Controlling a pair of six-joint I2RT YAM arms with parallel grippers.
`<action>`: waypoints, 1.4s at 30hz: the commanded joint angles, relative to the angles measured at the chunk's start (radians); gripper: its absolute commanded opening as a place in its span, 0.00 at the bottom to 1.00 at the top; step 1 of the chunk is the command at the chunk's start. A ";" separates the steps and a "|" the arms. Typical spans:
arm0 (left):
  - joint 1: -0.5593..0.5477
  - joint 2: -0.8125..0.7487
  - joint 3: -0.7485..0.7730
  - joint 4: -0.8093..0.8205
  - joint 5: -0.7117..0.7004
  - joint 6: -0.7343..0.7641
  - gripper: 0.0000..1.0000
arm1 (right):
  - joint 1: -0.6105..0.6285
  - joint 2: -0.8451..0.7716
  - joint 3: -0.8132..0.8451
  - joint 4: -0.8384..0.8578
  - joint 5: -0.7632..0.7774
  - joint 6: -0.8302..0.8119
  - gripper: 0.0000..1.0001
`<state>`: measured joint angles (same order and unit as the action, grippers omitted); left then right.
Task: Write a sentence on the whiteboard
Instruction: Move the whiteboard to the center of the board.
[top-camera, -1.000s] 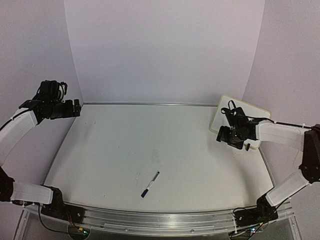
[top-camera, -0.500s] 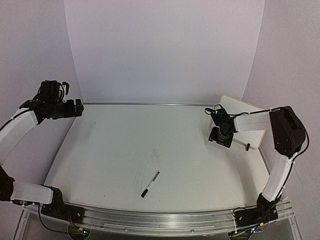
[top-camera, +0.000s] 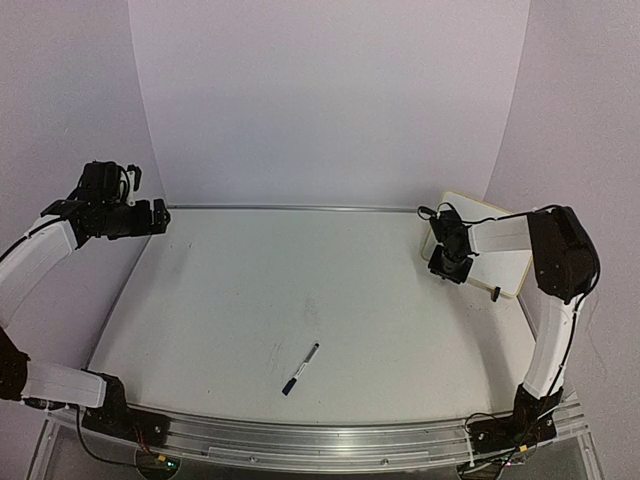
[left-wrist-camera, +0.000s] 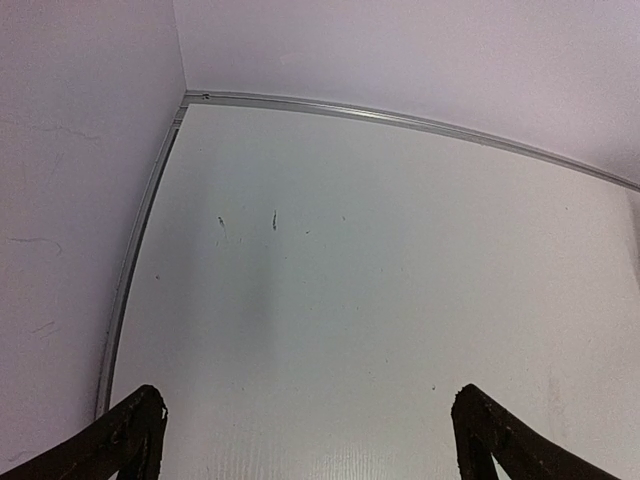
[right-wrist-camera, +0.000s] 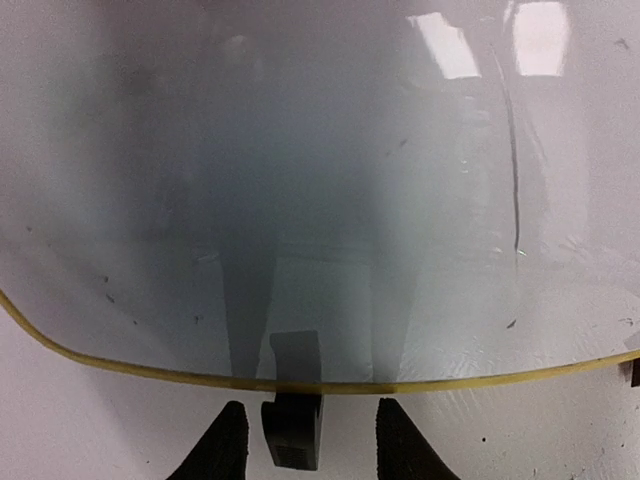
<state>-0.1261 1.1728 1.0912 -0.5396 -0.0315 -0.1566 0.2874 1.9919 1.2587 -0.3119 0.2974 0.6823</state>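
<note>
Straddling the clip foot (right-wrist-camera: 292, 425) at the whiteboard (right-wrist-camera: 300, 200) rim, our right gripper (right-wrist-camera: 312, 415), jaws half spread, our left gripper (left-wrist-camera: 310, 405) far from the whiteboard, jaws wide apart

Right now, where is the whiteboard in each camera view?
Top external: whiteboard at far right, right arm across it.
Left wrist: not in view.
Right wrist: fills most of the frame, yellow rim low.
Shared landmark: right gripper at that rim.
</note>
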 joint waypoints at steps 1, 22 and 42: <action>-0.004 0.002 0.002 0.042 0.028 -0.002 1.00 | -0.011 0.033 0.047 0.007 0.000 -0.026 0.38; -0.004 0.028 0.006 0.041 0.076 -0.008 0.99 | -0.023 0.026 -0.019 0.090 -0.070 -0.059 0.00; -0.004 0.063 0.001 0.052 0.099 -0.018 0.99 | 0.163 -0.120 -0.246 0.270 -0.127 -0.105 0.00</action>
<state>-0.1261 1.2285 1.0912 -0.5213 0.0544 -0.1646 0.3611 1.9099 1.0332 -0.1097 0.2718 0.5686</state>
